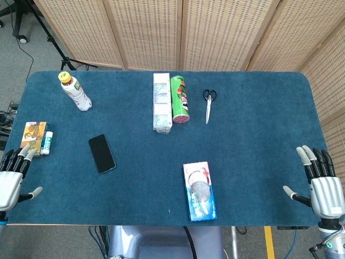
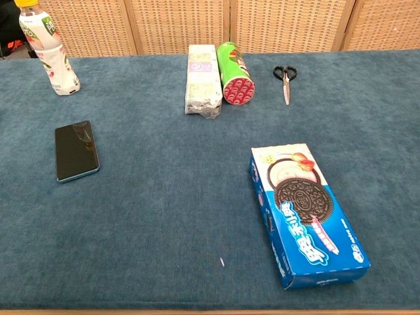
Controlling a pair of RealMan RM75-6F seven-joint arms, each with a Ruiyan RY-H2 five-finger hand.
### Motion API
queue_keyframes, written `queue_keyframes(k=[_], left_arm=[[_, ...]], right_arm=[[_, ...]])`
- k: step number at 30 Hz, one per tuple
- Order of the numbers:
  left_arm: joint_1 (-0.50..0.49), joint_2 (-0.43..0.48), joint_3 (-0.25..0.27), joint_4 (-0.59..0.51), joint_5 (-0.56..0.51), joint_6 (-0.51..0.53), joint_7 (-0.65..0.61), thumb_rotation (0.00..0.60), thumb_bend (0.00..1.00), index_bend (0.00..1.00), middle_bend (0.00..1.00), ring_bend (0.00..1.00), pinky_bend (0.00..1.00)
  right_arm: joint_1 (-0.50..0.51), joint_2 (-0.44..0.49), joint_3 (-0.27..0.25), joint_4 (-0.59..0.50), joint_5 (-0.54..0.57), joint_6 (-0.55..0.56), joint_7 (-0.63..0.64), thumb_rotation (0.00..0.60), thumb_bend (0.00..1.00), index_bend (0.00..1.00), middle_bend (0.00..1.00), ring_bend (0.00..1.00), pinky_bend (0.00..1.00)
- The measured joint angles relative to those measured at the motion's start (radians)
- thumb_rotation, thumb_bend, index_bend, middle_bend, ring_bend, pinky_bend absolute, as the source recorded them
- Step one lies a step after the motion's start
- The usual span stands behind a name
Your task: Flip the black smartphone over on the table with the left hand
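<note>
The black smartphone (image 1: 102, 154) lies flat on the blue table (image 1: 242, 145), left of the middle, its dark glossy face up; it also shows at the left of the chest view (image 2: 76, 150). My left hand (image 1: 12, 175) hovers at the table's front-left corner, fingers spread and empty, well left of the phone. My right hand (image 1: 322, 183) is at the front-right edge, fingers apart and holding nothing. Neither hand shows in the chest view.
A cookie box (image 1: 199, 190) lies front centre. A drink bottle (image 1: 74, 91) stands at the back left. A white pack (image 1: 161, 102), a green can (image 1: 180, 99) and scissors (image 1: 208, 103) lie at the back middle. A small box (image 1: 33, 137) and tube (image 1: 48, 142) sit at the left edge.
</note>
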Motion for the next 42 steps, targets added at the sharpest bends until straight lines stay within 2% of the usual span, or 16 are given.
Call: queue_keyframes(k=[9, 13, 17, 24, 30, 36, 42], left_arm=[[-0.011, -0.007, 0.0, 0.016, -0.01, -0.029, 0.017, 0.6, 0.0, 0.0, 0.0, 0.0, 0.0], [-0.048, -0.032, 0.004, 0.081, 0.015, -0.069, 0.03, 0.6, 0.0, 0.0, 0.0, 0.0, 0.0], [-0.129, -0.093, 0.013, 0.253, 0.096, -0.122, -0.01, 0.6, 0.0, 0.0, 0.0, 0.0, 0.0], [-0.296, -0.263, 0.034, 0.67, 0.237, -0.161, -0.155, 0.6, 0.0, 0.0, 0.0, 0.0, 0.01], [-0.41, -0.402, 0.074, 0.933, 0.315, -0.194, -0.259, 0.6, 0.03, 0.0, 0.0, 0.0, 0.05], [-0.471, -0.523, 0.121, 1.1, 0.342, -0.211, -0.356, 0.6, 0.11, 0.0, 0.0, 0.0, 0.06], [-0.516, -0.6, 0.151, 1.18, 0.34, -0.244, -0.387, 0.6, 0.2, 0.04, 0.0, 0.0, 0.06]], right_arm=[[0.001, -0.003, 0.003, -0.001, 0.014, -0.013, -0.005, 0.6, 0.0, 0.01, 0.0, 0.0, 0.0], [0.003, -0.008, 0.006, -0.002, 0.023, -0.02, -0.016, 0.6, 0.0, 0.01, 0.0, 0.0, 0.0], [0.008, -0.014, 0.013, -0.002, 0.041, -0.036, -0.032, 0.6, 0.0, 0.01, 0.0, 0.0, 0.0], [0.011, -0.017, 0.024, 0.008, 0.067, -0.048, -0.035, 0.6, 0.0, 0.01, 0.0, 0.0, 0.0], [0.016, -0.02, 0.035, 0.021, 0.092, -0.064, -0.034, 0.6, 0.0, 0.01, 0.0, 0.0, 0.0], [0.022, -0.026, 0.041, 0.036, 0.114, -0.085, -0.037, 0.6, 0.0, 0.01, 0.0, 0.0, 0.0], [0.025, -0.03, 0.045, 0.046, 0.124, -0.092, -0.038, 0.6, 0.0, 0.01, 0.0, 0.0, 0.0]])
